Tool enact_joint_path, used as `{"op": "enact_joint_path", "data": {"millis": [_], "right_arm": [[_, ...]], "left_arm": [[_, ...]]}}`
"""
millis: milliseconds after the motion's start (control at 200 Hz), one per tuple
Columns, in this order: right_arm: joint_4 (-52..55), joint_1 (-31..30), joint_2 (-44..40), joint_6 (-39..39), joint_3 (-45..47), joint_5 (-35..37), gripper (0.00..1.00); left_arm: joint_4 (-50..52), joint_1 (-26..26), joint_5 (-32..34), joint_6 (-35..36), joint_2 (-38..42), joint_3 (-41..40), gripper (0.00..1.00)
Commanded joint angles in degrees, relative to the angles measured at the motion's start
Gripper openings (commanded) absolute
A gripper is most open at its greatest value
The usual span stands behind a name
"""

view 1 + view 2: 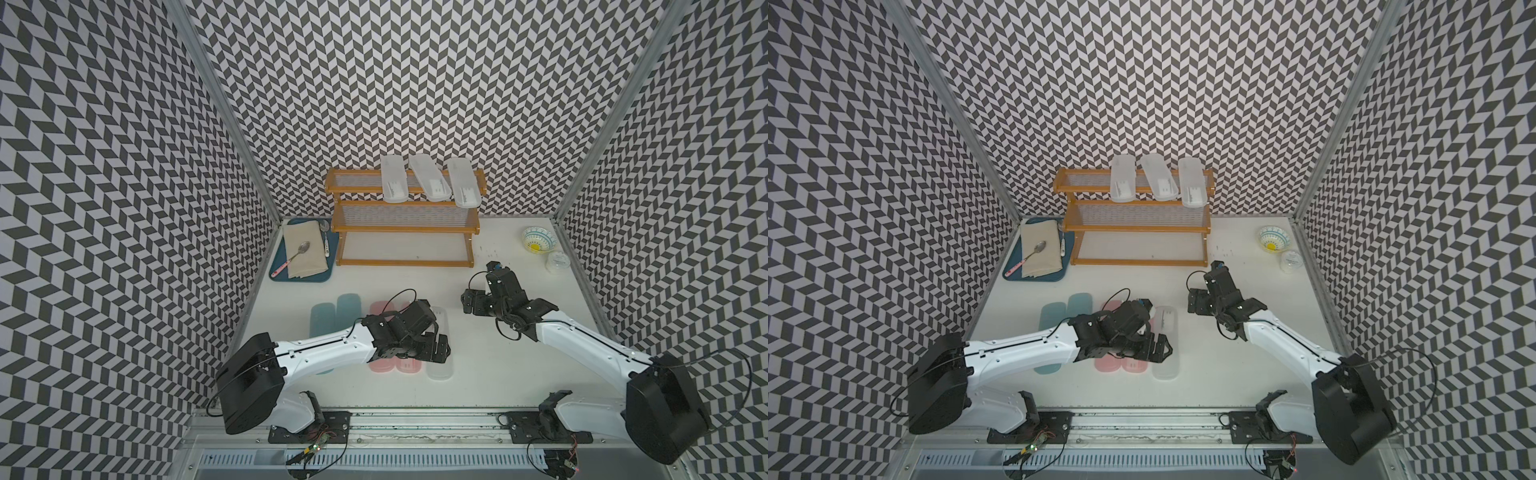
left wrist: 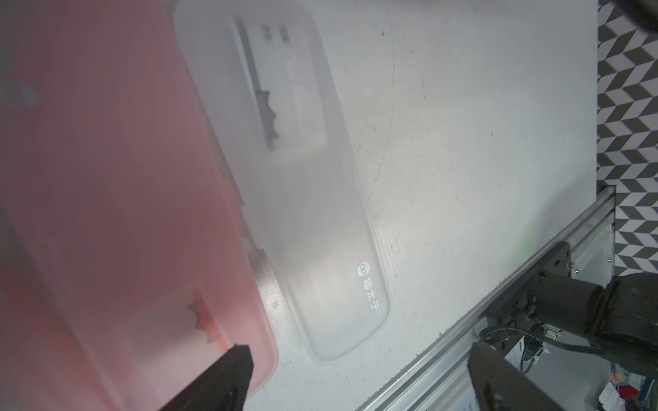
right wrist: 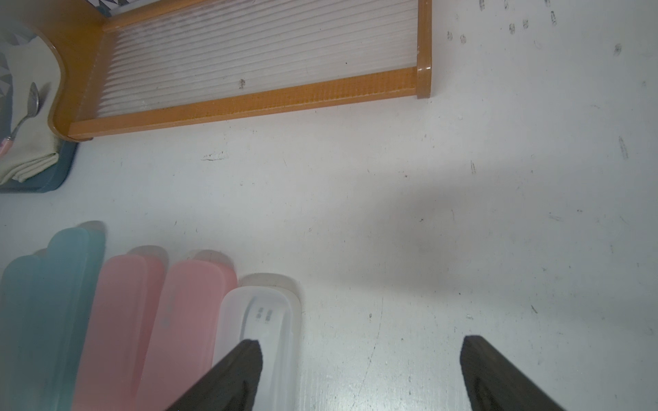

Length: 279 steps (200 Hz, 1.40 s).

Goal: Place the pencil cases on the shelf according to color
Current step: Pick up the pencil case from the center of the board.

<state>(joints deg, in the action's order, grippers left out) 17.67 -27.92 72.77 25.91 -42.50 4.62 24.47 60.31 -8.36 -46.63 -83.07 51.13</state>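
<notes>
The left arm lies across the row on the table (image 1: 498,365), so from above the two pink cases (image 3: 192,306) show only their round ends and the two teal cases (image 1: 322,324) are half covered. The right wrist view cuts off the row's near ends, and in the left wrist view a pink lid is so close that it is only a blur. Best seen is the lone white case (image 2: 313,213) at the row's right end, just beside the pink — frosted, long, round-ended, with a dark toothed shape dim inside and a small white logo near one end. Three more white cases (image 1: 430,178) lie side by side on the top tier of the shelf (image 1: 405,226), tilted, their front ends jutting past the orange rail. The left gripper (image 2: 356,356) hovers over the pink and white pair, jaws spread, gripping nothing. The right gripper (image 3: 361,343) — also spread wide, pinching nothing — hangs over bare table beside the white case. A tray (image 1: 276,272) with a spoon (image 1: 300,251) sits left of the shelf.
</notes>
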Motion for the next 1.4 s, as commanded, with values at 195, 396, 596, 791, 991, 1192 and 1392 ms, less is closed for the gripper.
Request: {"op": "enact_joint_path", "data": {"millis": [195, 396, 596, 791, 991, 1192, 1392], "right_arm": [[-2.47, 0.43, -1.95, -0.65, 2.48, 0.11, 0.92], [-2.28, 0.93, -2.81, -0.92, 3.72, 1.17, 0.92], [-2.2, 2.46, -3.61, -0.97, 4.75, 1.22, 0.92], [-1.53, 4.49, -5.95, -0.92, 5.27, 0.75, 0.92], [-1.55, 6.61, -8.08, -0.53, 6.31, 0.38, 0.9], [-2.45, 8.65, -6.8, 0.56, 7.47, -9.19, 0.81], [-3.3, 8.66, -6.18, 1.85, 10.27, -18.24, 0.7]], "left_arm": [[-0.27, 2.44, -2.54, -0.71, -9.92, 4.73, 1.0], [-0.81, 3.36, -2.75, -1.14, -15.4, 4.88, 0.99], [1.69, 3.34, -0.89, 0.42, -21.5, 10.19, 1.0], [8.94, 2.69, 3.73, 4.26, -28.1, 17.29, 0.95], [13.33, 2.53, 7.92, 8.2, -32.34, 23.56, 0.92], [14.38, -0.69, 11.54, 11.52, -32.37, 24.86, 0.95], [0.71, -8.73, 0.74, 9.02, -20.88, 13.14, 1.0]]}}
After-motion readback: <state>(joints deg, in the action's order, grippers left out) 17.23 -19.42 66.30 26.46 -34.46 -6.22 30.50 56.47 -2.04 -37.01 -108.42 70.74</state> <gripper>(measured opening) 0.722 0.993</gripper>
